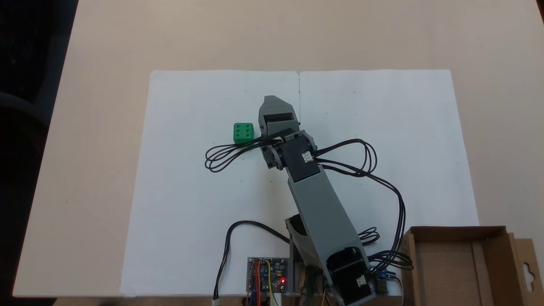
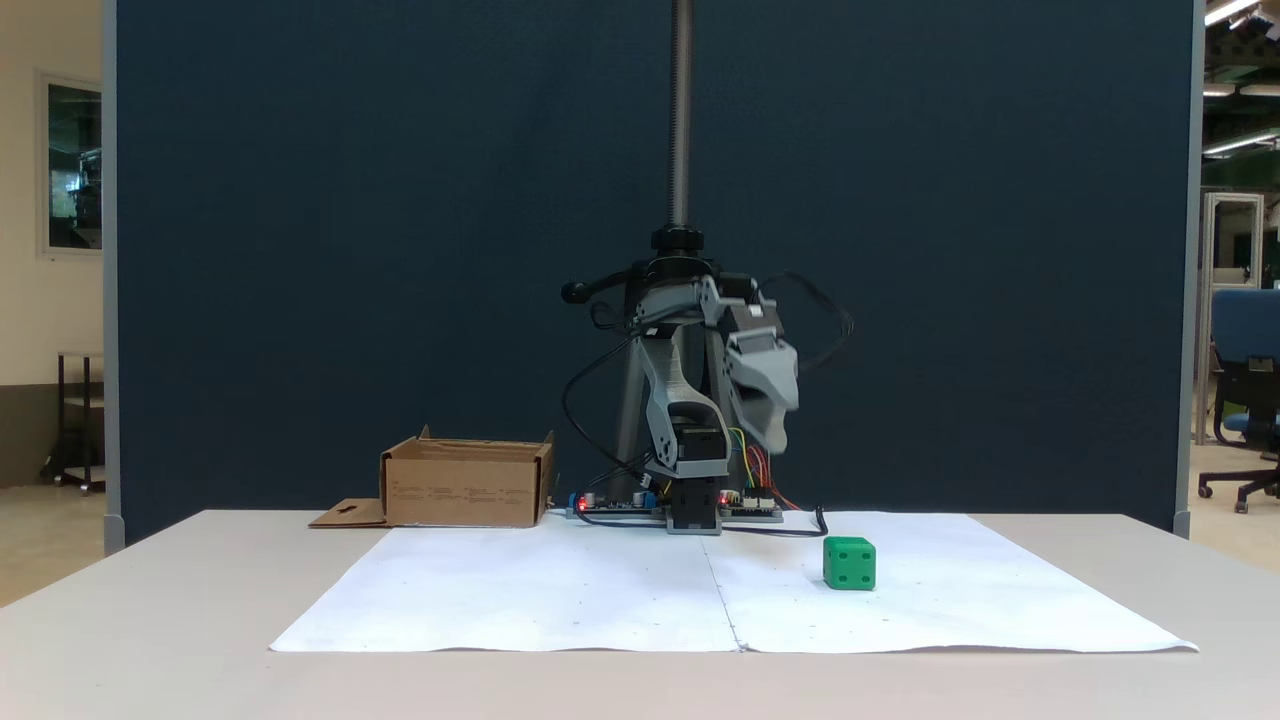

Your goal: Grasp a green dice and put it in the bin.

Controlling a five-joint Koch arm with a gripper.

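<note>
White paper sheets [image 2: 560, 590], two laid side by side with a seam down the middle, covered the middle and back of the beige table [image 2: 150, 620] in the level fixed view, probably to give a plain working surface. On the right sheet, near that camera, sat the small bright green plastic dice [image 2: 849, 562], resting flat and free of any grip; seen from above, the dice [image 1: 243, 132] showed six pips upward. The grey plastic claw [image 2: 775, 425] of the hobby arm hung well above the paper, near the dice but not touching it, seemingly poised for a descent. From above, the claw [image 1: 276, 111] lay just right of the dice; whether its jaws stood apart could not be told, and it held nothing. At the far left in the level view stood the shallow brown cardboard bin [image 2: 468, 486], empty, beside the arm's base, likely within easy reach for the drop. Faint print marked its front wall, too small to read. A red light glowed on the circuit board [image 1: 267, 275].
</note>
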